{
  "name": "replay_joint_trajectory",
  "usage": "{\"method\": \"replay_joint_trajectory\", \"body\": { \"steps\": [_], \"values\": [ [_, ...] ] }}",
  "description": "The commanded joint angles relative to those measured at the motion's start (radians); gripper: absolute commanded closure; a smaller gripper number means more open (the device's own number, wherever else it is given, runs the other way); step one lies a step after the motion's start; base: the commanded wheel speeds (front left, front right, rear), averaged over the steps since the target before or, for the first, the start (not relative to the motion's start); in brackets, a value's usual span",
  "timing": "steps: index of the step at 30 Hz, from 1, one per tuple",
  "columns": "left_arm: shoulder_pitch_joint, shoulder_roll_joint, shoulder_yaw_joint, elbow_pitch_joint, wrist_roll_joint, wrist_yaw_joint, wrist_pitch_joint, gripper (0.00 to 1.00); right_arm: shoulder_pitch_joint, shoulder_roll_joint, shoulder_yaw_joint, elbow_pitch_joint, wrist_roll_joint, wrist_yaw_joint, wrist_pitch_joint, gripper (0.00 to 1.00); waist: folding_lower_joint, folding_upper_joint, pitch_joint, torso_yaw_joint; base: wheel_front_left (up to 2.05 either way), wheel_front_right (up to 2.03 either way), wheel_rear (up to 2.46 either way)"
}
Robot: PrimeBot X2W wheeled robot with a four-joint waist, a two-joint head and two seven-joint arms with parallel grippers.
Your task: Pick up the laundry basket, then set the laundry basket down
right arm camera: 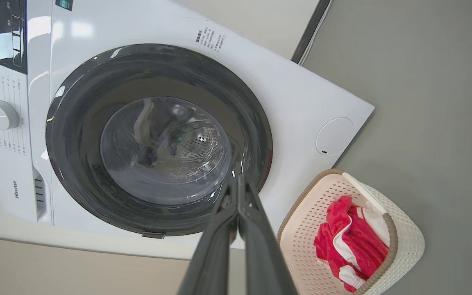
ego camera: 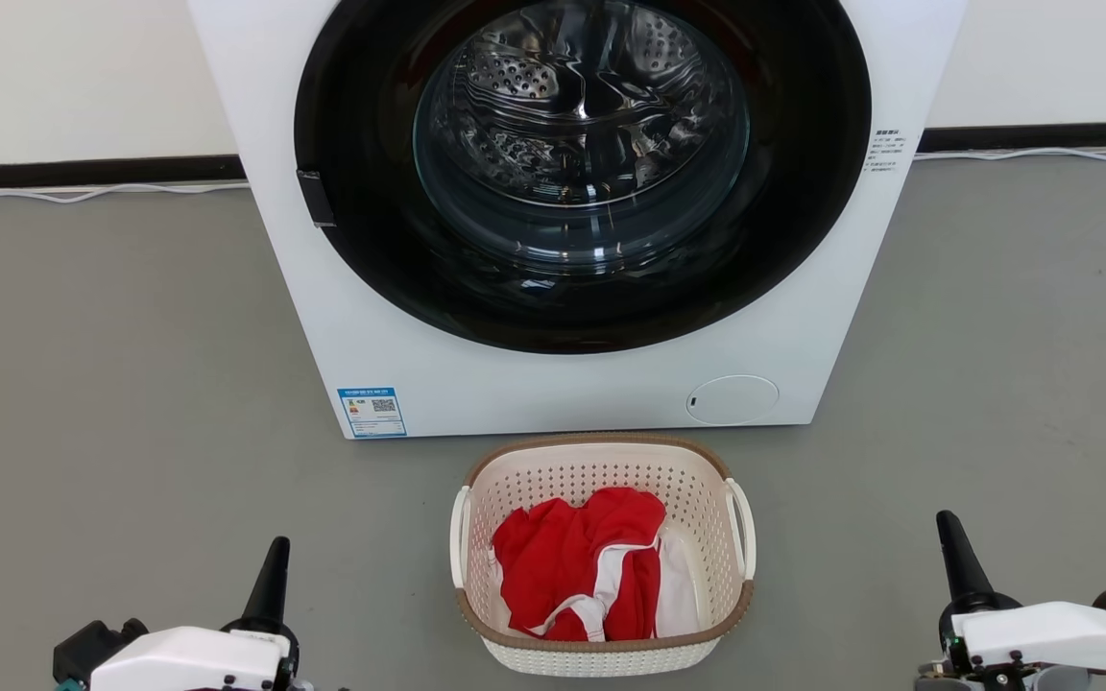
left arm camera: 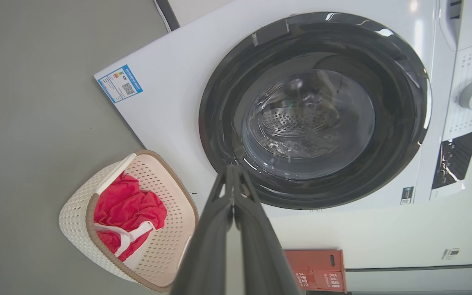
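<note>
Status: laundry basket (ego camera: pixel 599 662) sits flat and upright on the floor (ego camera: pixel 131 403), between the left fingers (ego camera: pixel 276 552) and the right fingers (ego camera: pixel 949 528). It is a little ahead of both sets of tips and well apart from each, with a roughly even gap on both sides. Both finger pairs are pressed together with nothing pinched. The wrist views show each pair closed to a point and aimed at the washing machine (ego camera: pixel 553 393) door, not at the basket. The basket's far rim is just short of the washer's base, and a red-and-white cloth (ego camera: pixel 563 566) is bunched inside. The left handle (ego camera: pixel 458 537) faces the left fingers and the right handle (ego camera: pixel 745 533) faces the right fingers; both loops are free, no contact. Progress call: a basket resting on the floor with the fingers clear fits either end of the job, waiting for the lift or lifted and put back down. One moment can't split those. If it's the former, lift and set-down both remain. If it's the latter, the end state is met: basket down, stable, fingers clear. Nothing tipped or spilled either way.
</note>
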Motion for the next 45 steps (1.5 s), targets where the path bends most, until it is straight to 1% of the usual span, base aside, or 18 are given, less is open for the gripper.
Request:
{"method": "replay_joint_trajectory", "body": {
  "steps": [1,6,32,45],
  "values": [
    [-0.05,0.01,0.028,-0.037,-0.032,-0.015,0.011,1.0,-0.05,-0.009,0.014,-0.038,0.041,0.006,0.015,1.0,0.0,-0.0001,0.0,0.0,0.0,0.0,0.0],
    [-0.051,0.01,0.032,-0.047,-0.073,-0.021,0.022,1.0,-0.051,-0.009,0.014,-0.046,0.093,0.006,0.026,1.0,0.0,-0.0001,0.001,0.001,0.0,0.0,0.0],
    [-0.056,0.01,0.061,-0.12,-0.356,-0.057,0.102,1.0,-0.058,-0.01,0.017,-0.102,0.452,0.007,0.101,1.0,0.0,-0.0001,0.008,0.003,0.0,0.0,0.0],
    [-0.056,0.01,0.062,-0.122,-0.362,-0.058,0.103,1.0,-0.058,-0.01,0.017,-0.103,0.46,0.007,0.103,1.0,0.0,-0.0001,0.008,0.003,0.0,0.0,0.0]
  ]
}}
